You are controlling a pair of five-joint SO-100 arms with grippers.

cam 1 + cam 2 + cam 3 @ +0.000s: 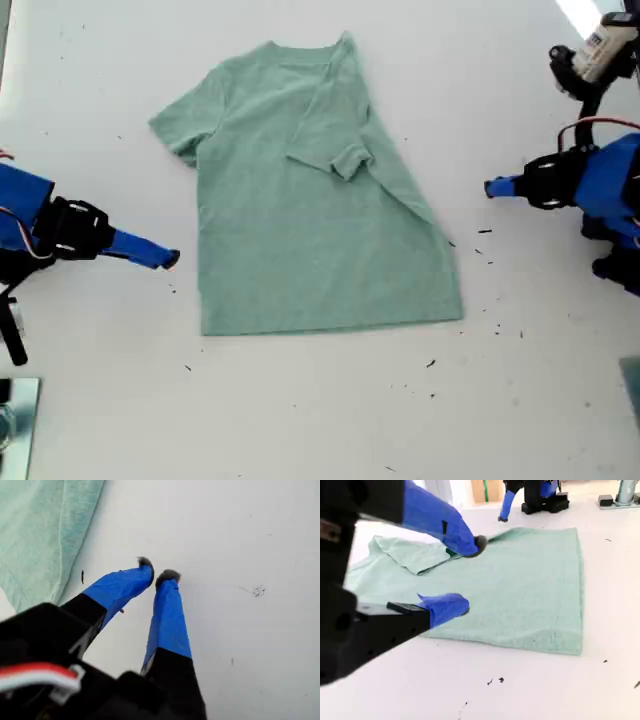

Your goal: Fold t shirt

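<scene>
Cloth first: the t shirt (pixel 310 240) lies flat on the white table (pixel 300 420), neck toward the exterior view's top. The sleeve (pixel 335 150) on the exterior view's right is folded in over the chest, and the other sleeve is spread out. You will find my first gripper (pixel 172 258) just off the shirt's edge on the exterior view's left, its blue fingers nearly together on nothing. My second gripper (pixel 490 187) sits apart from the shirt on the exterior view's right, with its fingers spread wide and empty. Dark specks (pixel 430 363) dot the table.
</scene>
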